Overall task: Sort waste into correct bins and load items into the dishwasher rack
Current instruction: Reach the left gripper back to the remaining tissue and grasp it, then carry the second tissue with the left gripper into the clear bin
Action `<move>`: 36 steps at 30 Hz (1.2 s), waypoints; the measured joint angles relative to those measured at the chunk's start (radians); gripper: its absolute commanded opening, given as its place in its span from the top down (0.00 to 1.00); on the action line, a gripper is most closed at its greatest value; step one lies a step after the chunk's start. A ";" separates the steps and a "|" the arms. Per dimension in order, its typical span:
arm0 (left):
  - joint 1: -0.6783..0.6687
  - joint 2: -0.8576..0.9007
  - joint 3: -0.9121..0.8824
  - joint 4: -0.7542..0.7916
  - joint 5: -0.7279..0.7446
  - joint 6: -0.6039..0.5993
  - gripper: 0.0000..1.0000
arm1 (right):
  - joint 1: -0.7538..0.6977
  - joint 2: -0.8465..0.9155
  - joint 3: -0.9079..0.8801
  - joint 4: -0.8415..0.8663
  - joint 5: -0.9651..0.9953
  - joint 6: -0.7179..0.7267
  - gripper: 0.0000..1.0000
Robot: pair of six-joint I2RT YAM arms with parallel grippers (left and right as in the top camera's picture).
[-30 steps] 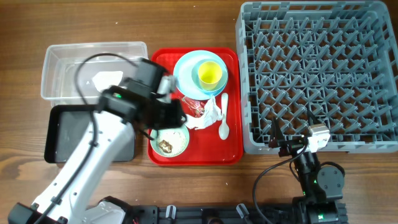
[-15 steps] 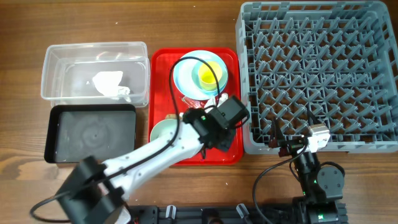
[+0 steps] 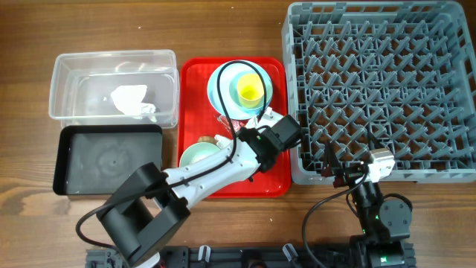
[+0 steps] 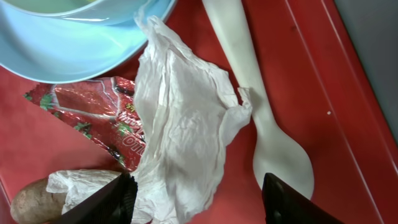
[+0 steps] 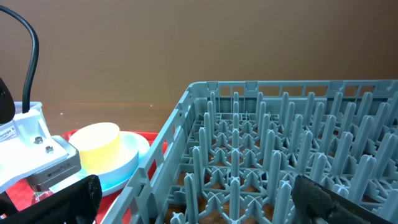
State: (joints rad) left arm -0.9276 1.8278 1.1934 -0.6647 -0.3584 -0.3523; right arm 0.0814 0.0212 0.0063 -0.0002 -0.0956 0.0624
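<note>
My left gripper (image 4: 199, 205) is open, low over the red tray, its fingers either side of a crumpled white napkin (image 4: 186, 130). A red wrapper (image 4: 93, 115) lies partly under the napkin. The white spoon (image 4: 261, 112) lies just right of it. A brown food scrap (image 4: 28, 202) shows at the lower left. The light blue plate (image 4: 74, 43) is ahead. From overhead the left wrist (image 3: 271, 136) covers this spot. The yellow cup (image 3: 249, 88) sits in the blue bowl (image 3: 227, 85). My right gripper (image 5: 199, 205) is open and empty at the front edge of the grey rack (image 3: 383, 89).
The clear tub (image 3: 67, 74) at the left holds a white napkin (image 3: 130, 98). The black tray (image 3: 108, 158) lies in front of it. A pale green bowl (image 3: 199, 158) sits on the red tray (image 3: 230, 190), partly under my left arm.
My left arm has swung right from the left part to the right part of the red tray, over the napkin and spoon. The right arm has not moved.
</note>
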 measured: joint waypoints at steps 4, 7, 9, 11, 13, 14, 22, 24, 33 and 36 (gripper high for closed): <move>0.018 0.004 0.000 0.000 -0.012 0.000 0.36 | 0.000 0.000 0.000 0.000 0.000 0.000 0.00; 0.025 0.021 0.000 0.000 -0.013 0.000 0.46 | 0.000 0.000 0.000 0.000 0.000 0.000 0.00; 0.025 0.029 0.000 0.002 -0.015 0.006 0.58 | 0.000 0.000 0.000 0.000 0.000 0.000 0.00; 0.025 0.031 0.000 0.011 -0.016 0.008 0.66 | 0.000 0.000 0.000 0.000 0.000 0.000 0.00; 0.025 0.031 0.000 0.015 -0.021 0.008 0.74 | 0.000 0.000 0.000 0.000 0.000 0.000 0.00; 0.025 0.031 0.000 0.015 -0.027 0.011 0.80 | 0.000 0.000 0.000 0.000 0.000 0.000 0.00; 0.025 0.031 0.000 0.019 -0.080 0.011 0.96 | 0.000 0.000 0.000 0.000 0.000 0.000 0.00; 0.025 0.031 0.000 0.019 -0.083 0.010 0.96 | 0.000 0.000 0.000 0.000 0.000 0.000 0.00; 0.053 -0.231 0.000 -0.002 -0.087 0.010 0.93 | 0.000 0.000 0.000 0.000 0.000 0.000 0.00; 0.147 -0.328 0.000 -0.002 -0.090 0.011 0.96 | 0.000 0.000 0.000 0.000 0.000 0.000 0.00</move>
State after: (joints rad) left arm -0.7807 1.5002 1.1931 -0.6670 -0.4480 -0.3416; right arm 0.0814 0.0212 0.0063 -0.0002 -0.0952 0.0624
